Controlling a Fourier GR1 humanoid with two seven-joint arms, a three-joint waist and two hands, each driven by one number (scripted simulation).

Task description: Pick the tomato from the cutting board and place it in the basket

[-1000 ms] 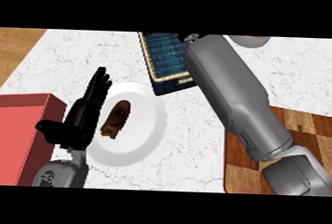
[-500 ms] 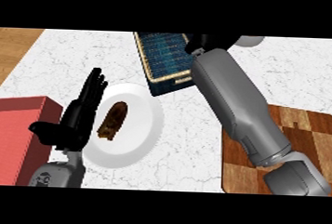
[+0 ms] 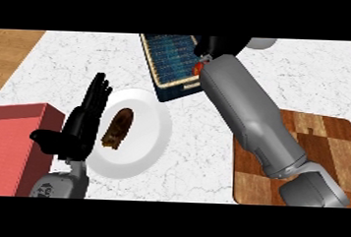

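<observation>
Head view: my right hand [image 3: 219, 45] up over dark blue woven basket [image 3: 169, 59], small red tomato [image 3: 198, 68] already out of my fingers, in basket below, only red bit peeking beside my wrist. Brown checkered wooden cutting board [image 3: 316, 140] behind, near my elbow. Step: putting in. Next: draw right hand back, tomato already let go. Left hand [image 3: 80, 122] open, resting beside white round plate [image 3: 145, 139].

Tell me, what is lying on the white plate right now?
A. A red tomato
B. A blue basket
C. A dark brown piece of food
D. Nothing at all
C: a dark brown piece of food lies on the white plate, beside the open left hand; the tomato shows as a bit of red up by the basket.
</observation>
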